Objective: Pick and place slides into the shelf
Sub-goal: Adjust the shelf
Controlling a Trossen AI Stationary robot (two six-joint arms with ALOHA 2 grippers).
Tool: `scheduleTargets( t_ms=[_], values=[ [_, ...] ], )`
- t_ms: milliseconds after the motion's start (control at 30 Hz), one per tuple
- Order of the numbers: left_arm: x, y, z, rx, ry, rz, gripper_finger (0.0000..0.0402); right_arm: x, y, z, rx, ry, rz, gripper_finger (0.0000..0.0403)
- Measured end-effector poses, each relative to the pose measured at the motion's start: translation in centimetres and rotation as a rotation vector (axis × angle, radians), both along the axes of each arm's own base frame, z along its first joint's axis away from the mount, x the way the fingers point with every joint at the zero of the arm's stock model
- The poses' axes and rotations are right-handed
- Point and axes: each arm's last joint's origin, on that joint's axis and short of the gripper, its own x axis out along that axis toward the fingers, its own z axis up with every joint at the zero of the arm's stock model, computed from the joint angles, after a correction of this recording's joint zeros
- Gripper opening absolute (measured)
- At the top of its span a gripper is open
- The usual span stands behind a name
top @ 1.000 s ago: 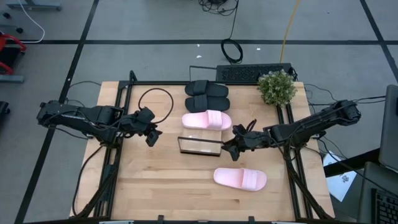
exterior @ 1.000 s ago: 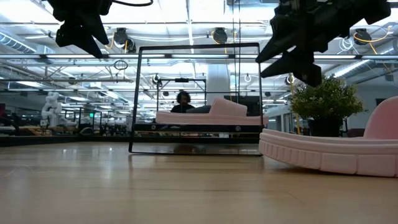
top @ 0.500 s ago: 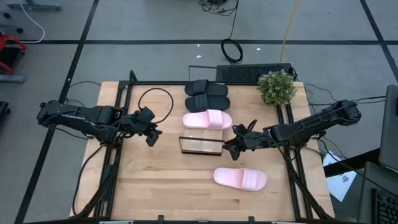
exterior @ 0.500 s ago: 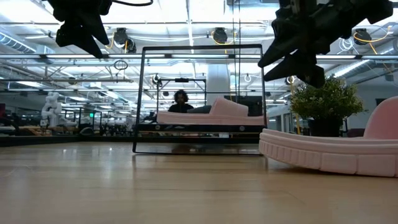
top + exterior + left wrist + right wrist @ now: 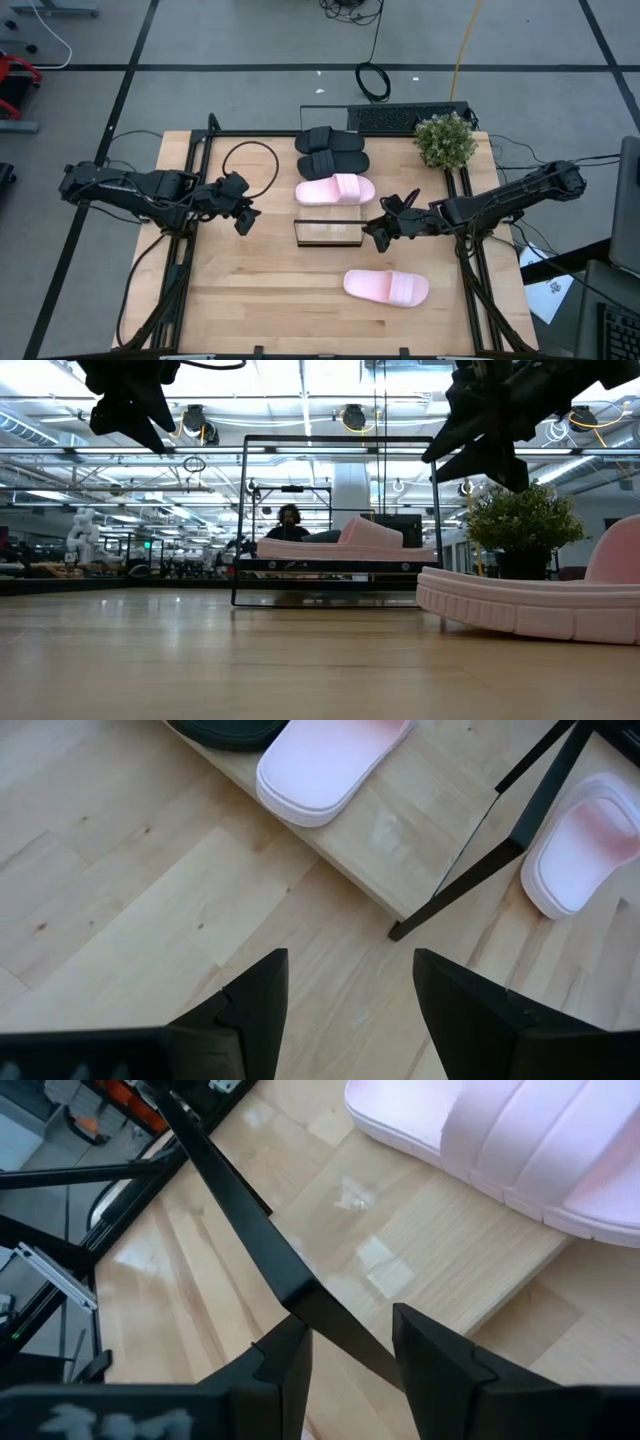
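The shelf lies down the middle of the table, its black frame at the near end. On its plank rest two black slides and one pink slide, soles down. The second pink slide lies on the tabletop near the front right. My right gripper is at the frame's upper right corner, shut on it. My left gripper hangs open above the table, left of the shelf, touching nothing. My right gripper has the shelf frame's thin black bar running between its two fingers, close to the frame's upper right corner. It comes from the table's right side, slanting slightly down. The shelf stays standing on the table.
A potted plant stands at the far right corner, with a keyboard behind the table's far edge. A black cable loop lies on the far left of the table. A person sits in the room beyond.
My right gripper has drawn back a little toward the table's right edge, and the shelf's near, framed end has slid to the right with it. The far end with the black slides has hardly shifted.
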Motion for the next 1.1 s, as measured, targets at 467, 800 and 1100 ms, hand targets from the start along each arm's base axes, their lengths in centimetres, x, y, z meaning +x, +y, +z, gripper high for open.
scheduleTargets(
  t_ms=[467,800,1100],
  values=[
    [0.0,0.0,0.0,-0.003,-0.001,0.003,0.0209,-0.8,0.0,0.8,0.068,-0.01,0.057,0.0128],
    [0.0,0.0,0.0,-0.006,-0.003,0.007,0.0209,-0.9,0.3,1.3,0.083,-0.049,0.079,0.0128],
    [0.0,0.0,0.0,-0.006,-0.003,0.008,0.0209,-0.7,0.5,1.5,0.094,-0.083,0.085,0.0128]
  ],
)
